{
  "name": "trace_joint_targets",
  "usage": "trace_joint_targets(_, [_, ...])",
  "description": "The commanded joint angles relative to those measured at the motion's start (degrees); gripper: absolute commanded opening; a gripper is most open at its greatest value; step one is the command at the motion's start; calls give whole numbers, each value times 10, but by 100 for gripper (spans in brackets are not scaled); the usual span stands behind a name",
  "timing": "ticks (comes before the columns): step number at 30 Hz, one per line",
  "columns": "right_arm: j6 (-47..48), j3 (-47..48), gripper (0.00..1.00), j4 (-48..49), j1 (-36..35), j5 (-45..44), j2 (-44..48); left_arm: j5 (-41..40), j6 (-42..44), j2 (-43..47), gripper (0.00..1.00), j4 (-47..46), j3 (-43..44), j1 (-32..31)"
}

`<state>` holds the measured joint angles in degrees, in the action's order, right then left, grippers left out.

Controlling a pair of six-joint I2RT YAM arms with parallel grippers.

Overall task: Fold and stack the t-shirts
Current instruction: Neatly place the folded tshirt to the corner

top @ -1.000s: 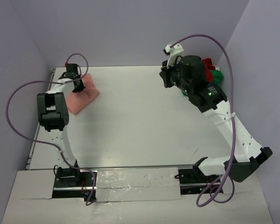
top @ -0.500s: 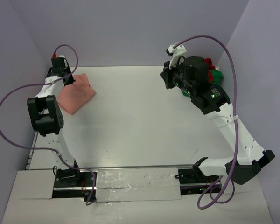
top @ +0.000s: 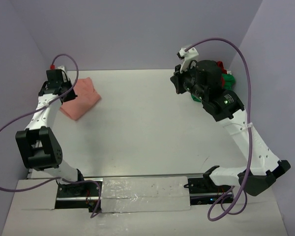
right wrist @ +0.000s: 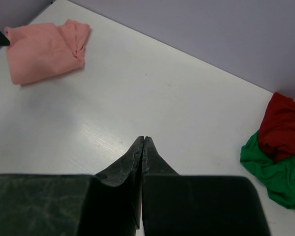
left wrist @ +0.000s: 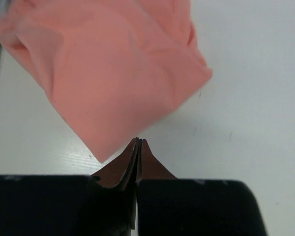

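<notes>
The salmon-pink t-shirt [top: 84, 97] lies folded at the table's far left; it also shows in the left wrist view [left wrist: 113, 73] and the right wrist view [right wrist: 42, 49]. My left gripper [top: 64, 92] is shut and empty, its tips [left wrist: 138, 140] well above the table by the shirt's left side. The dark red t-shirt [top: 219, 66] and the bright green t-shirt [top: 228, 78] lie crumpled together at the far right, mostly hidden behind my right arm; the right wrist view shows the red one [right wrist: 285, 123] on the green one [right wrist: 270, 169]. My right gripper [top: 176, 83] is shut and empty above bare table [right wrist: 143, 138].
The white table [top: 142, 128] is walled by lilac panels at the back and both sides. A metal rail runs along the table's left edge [top: 39, 142]. Purple cables loop from both arms.
My left arm has swung left and up, taking its gripper off the top of the pink shirt to the shirt's left edge. The right arm has barely moved.
</notes>
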<state>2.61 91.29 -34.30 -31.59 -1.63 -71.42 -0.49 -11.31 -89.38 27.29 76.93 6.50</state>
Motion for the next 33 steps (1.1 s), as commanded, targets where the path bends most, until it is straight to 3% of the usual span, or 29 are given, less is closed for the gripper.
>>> trace_joint_targets(1, [-2,-7,0,17,7,9,29,6,7,-45,5,32,-27,4])
trace_joint_targets(7, [-4,-12,0,16,22,13,34,-6,-1,-138,5,54,4,13])
trace_joint_targets(19, [-9,-23,0,20,40,37,66,-41,-10,-253,4,14,99,22])
trace_joint_targets(33, [-9,-8,0,10,56,37,27,-17,-35,-471,4,65,356,21])
